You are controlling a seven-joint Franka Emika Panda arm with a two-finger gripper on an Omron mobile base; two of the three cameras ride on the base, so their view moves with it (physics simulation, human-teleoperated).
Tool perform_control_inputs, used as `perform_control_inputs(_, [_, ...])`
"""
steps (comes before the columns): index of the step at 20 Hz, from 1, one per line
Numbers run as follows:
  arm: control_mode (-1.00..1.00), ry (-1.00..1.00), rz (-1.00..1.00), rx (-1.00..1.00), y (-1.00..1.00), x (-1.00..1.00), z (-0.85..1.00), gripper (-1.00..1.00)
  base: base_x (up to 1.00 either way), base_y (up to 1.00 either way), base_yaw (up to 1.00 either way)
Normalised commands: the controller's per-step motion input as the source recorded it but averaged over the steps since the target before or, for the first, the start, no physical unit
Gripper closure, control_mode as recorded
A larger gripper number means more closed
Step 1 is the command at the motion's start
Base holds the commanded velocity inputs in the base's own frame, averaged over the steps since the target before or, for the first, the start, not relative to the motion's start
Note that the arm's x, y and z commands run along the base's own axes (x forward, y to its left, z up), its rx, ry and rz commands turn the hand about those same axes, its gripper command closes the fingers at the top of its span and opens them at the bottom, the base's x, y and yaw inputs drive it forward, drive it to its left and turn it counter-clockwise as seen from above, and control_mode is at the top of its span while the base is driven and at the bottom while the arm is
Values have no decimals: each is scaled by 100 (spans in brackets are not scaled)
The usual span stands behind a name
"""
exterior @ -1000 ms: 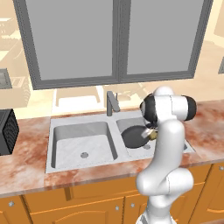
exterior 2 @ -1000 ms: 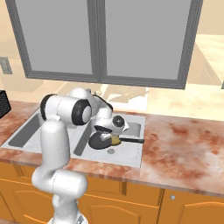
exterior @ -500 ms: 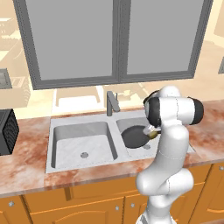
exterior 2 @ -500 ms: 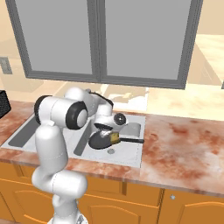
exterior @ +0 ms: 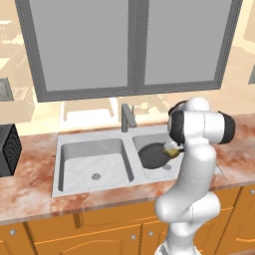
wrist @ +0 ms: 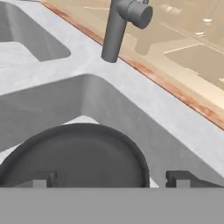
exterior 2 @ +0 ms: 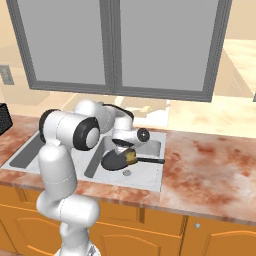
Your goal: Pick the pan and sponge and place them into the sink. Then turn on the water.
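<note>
The black pan (exterior: 153, 155) lies in the right basin of the grey sink (exterior: 90, 141), its thin handle (exterior 2: 151, 160) pointing right. The yellow sponge (exterior: 172, 152) rests at the pan's right rim (exterior 2: 131, 157), where the handle starts. My gripper (exterior 2: 125, 148) hovers low over the pan, right beside the sponge. In the hand view the fingertips (wrist: 44, 179) stand wide apart above the pan (wrist: 78, 155) with nothing between them, so the gripper (wrist: 109, 179) is open. The grey faucet (wrist: 120, 27) rises behind the divider (exterior: 127, 117).
The left basin (exterior: 94, 164) holds only its drain. A black appliance (exterior: 7, 149) stands on the counter at the far left. Marbled counter (exterior 2: 210, 170) stretches to the right of the sink. A window runs behind the faucet.
The arm's elbow has shifted only slightly while the hand stayed low over the right basin. The pan and sponge have barely shifted.
</note>
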Motion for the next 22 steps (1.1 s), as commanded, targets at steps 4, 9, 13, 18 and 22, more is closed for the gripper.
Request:
perform_control_inputs(4, [-100, -2, 8, 24, 0, 0, 0, -100, 0, 0, 0])
perform_control_inputs(9, [-100, -4, 3, 31, 0, 0, 0, -100, 0, 0, 0])
perform_control_inputs(13, [-100, -6, 0, 20, 2, 0, 0, -100, 0, 0, 0])
perform_control_inputs(18, [-100, -8, 2, 13, 11, 0, 10, -100, 0, 0, 0])
perform_control_inputs(22, [-100, -4, 5, 3, 20, 0, 31, -100, 0, 0, 0])
